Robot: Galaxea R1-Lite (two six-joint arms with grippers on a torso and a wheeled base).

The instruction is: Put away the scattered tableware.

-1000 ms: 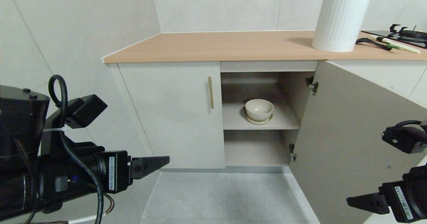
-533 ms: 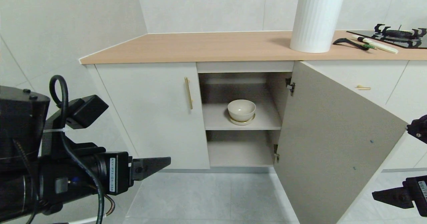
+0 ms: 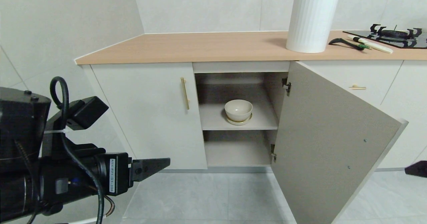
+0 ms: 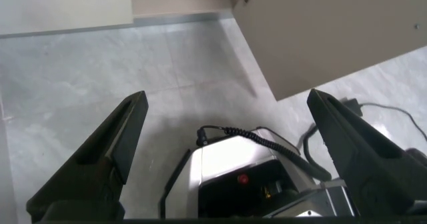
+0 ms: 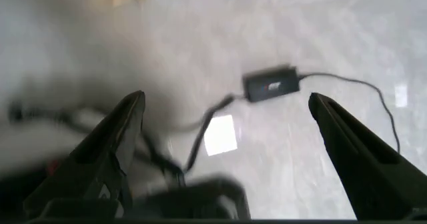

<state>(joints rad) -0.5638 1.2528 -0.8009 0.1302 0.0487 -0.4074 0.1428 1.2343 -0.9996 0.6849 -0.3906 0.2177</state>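
Bowl (image 3: 238,109) sits on a plate (image 3: 239,121) on the upper shelf (image 3: 213,117) of the cabinet, door (image 3: 327,134) open. Left gripper (image 4: 227,127) over the floor (image 4: 80,77), jaws spread wide, empty. Right gripper (image 5: 227,117) likewise spread, holding nothing.

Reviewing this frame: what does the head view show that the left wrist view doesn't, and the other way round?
Head view, not the wrist: the bowl sitting on a saucer on the upper shelf of the opened cabinet, a white ribbed cylinder on the countertop, and the closed door's gold handle. Left wrist view, not the head: the left gripper seen from behind with its jaws spread wide, and a dark cable lying on the floor tiles. Shared: the left gripper, the open cabinet door and the floor tiles.
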